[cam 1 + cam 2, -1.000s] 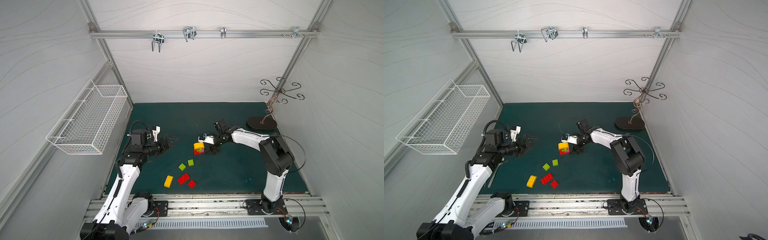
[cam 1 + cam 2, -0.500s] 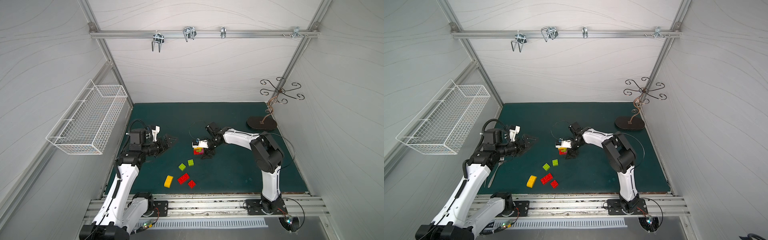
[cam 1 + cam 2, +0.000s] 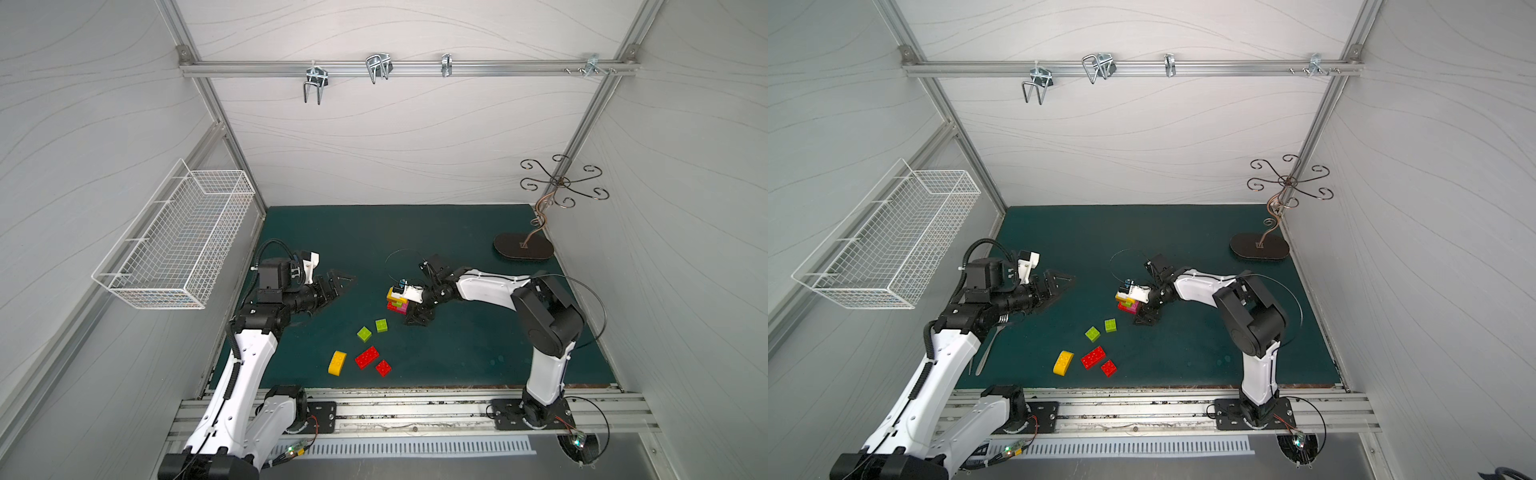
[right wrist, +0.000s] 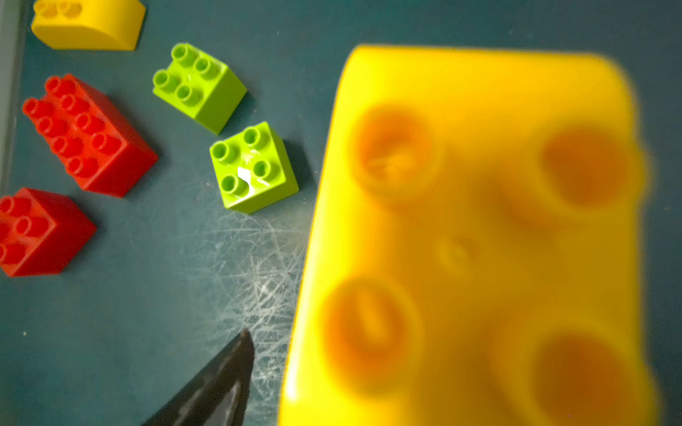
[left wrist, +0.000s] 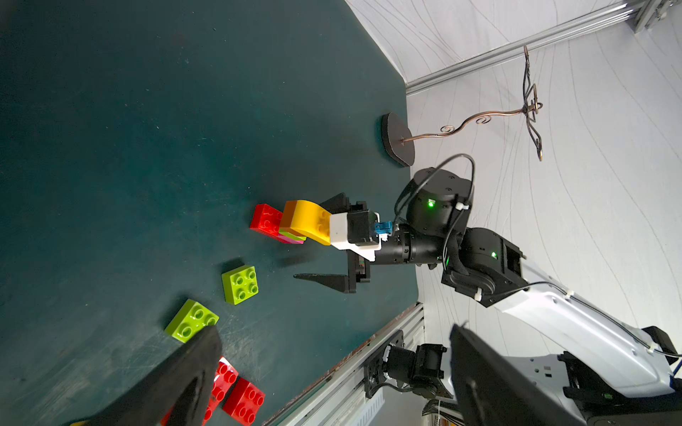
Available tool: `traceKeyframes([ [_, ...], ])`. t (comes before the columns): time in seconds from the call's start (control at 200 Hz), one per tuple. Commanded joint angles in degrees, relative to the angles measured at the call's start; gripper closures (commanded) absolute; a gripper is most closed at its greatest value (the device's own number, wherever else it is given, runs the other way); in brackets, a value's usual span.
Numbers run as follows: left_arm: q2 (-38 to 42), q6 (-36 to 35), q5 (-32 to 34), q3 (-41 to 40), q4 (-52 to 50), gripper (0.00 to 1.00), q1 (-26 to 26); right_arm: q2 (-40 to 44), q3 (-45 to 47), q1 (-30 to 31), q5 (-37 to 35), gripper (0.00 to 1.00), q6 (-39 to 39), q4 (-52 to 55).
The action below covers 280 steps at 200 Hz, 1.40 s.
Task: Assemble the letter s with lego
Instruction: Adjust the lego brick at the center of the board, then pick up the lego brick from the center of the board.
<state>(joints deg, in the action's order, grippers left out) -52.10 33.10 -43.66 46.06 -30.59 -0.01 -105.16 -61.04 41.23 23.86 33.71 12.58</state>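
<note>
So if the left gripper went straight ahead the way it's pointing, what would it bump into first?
Probably the brick stack, which the right gripper straddles with open jaws. The left gripper aims roughly there, though it might pass just behind; depth is unclear.

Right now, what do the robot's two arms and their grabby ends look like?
Both the left arm and right arm have white shells, chunky black joints and looping black cables. Tiny green lights glow on the right arm's joints. The left end effector and right end effector each have black pointed fingers beside a white camera mount.
</note>
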Motion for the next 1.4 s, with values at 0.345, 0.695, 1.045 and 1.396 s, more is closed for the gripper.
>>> traceKeyframes([
  [0.345, -0.3, -1.0, -1.7, 1.7, 2.2, 0.01, -0.3, 4.3, 11.9, 1.0, -2.3, 0.16, -15.0, -26.7],
  [0.695, -0.6, -0.7, -2.3, 1.7, 2.7, 0.03, -0.3, 1.6, 18.1, 1.2, 0.1, 0.25, -16.6, -39.7],
  [1.045, -0.8, -0.6, -2.3, 1.7, 3.0, 0.04, -0.3, -1.2, 18.8, 1.0, 0.1, 0.31, -15.9, -44.1],
  [1.396, -1.3, -0.8, -2.4, 2.1, 3.0, 0.04, -0.3, -0.5, 18.7, -0.3, 2.6, 0.62, -16.4, -44.0],
])
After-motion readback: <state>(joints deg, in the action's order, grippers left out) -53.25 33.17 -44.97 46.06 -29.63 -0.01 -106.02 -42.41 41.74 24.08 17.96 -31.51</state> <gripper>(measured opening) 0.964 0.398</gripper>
